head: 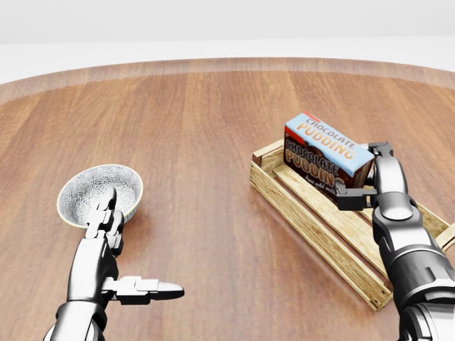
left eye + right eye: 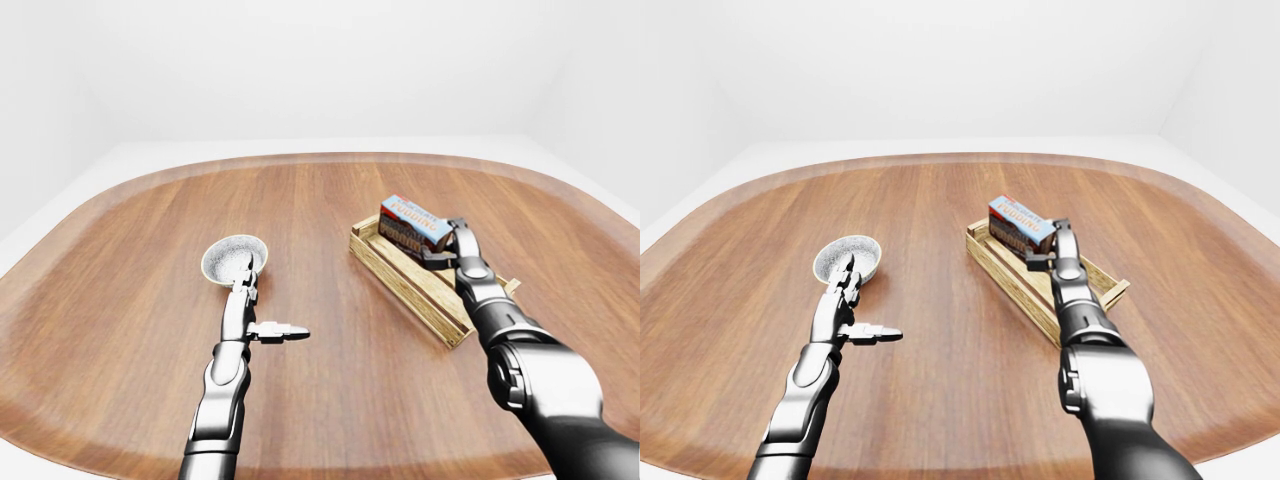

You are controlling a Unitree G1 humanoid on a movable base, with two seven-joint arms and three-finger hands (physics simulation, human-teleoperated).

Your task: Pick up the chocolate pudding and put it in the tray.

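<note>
Chocolate pudding [image 1: 327, 158] is held tilted above tray [image 1: 313, 220]; right hand [image 1: 370, 186] grips it

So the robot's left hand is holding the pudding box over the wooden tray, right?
Not quite. It is the right hand that holds the chocolate pudding box over the wooden tray. In the head view the left hand is open, near the bowl.
</note>
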